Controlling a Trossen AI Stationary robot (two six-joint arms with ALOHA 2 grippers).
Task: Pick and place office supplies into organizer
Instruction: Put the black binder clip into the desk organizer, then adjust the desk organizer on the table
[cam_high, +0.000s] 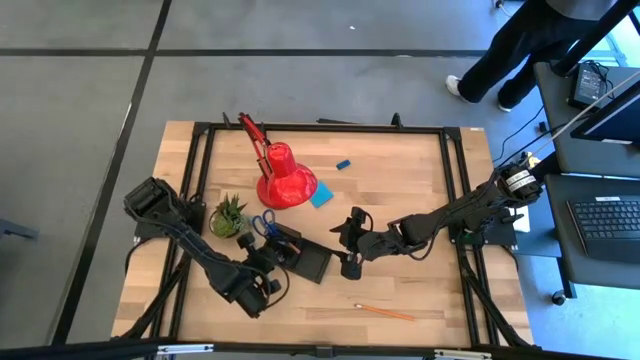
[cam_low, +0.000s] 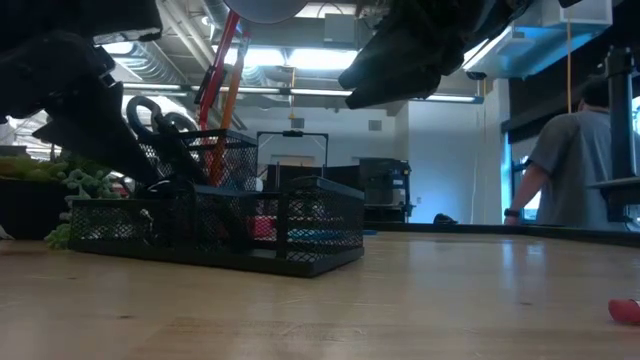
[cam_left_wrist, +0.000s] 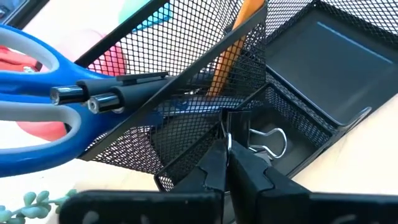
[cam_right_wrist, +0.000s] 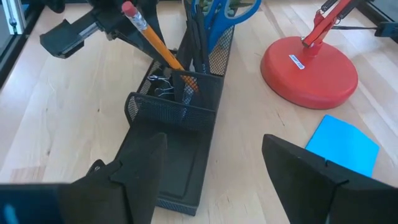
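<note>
The organizer (cam_high: 305, 257) is standing on the tabletop (cam_high: 400, 190) in front of the red lamp (cam_high: 285, 178), just beside the small green plant (cam_high: 229, 216). It is already holding the blue-handled scissors (cam_left_wrist: 37, 118), black pens (cam_left_wrist: 109, 96) and an orange pencil (cam_right_wrist: 152, 40) upright in its tall mesh cup, I think because long things are staying tidy only when they are standing. A binder clip (cam_left_wrist: 267, 142) is lying in a small low compartment, and the long flat compartment is showing nothing inside.

The left tool (cam_left_wrist: 227, 165) is clenched, with its tips pinching a black binder clip by its wire handle over this small compartment.

The right tool (cam_right_wrist: 208, 168) is hanging released above the flat end of the organizer, holding nothing.

The light-blue note pad (cam_right_wrist: 343, 144) is lying beside the lamp base, the small blue eraser (cam_high: 343, 162) farther back, and one more pencil (cam_high: 385, 312) near the front edge. These three are not yet placed.
</note>
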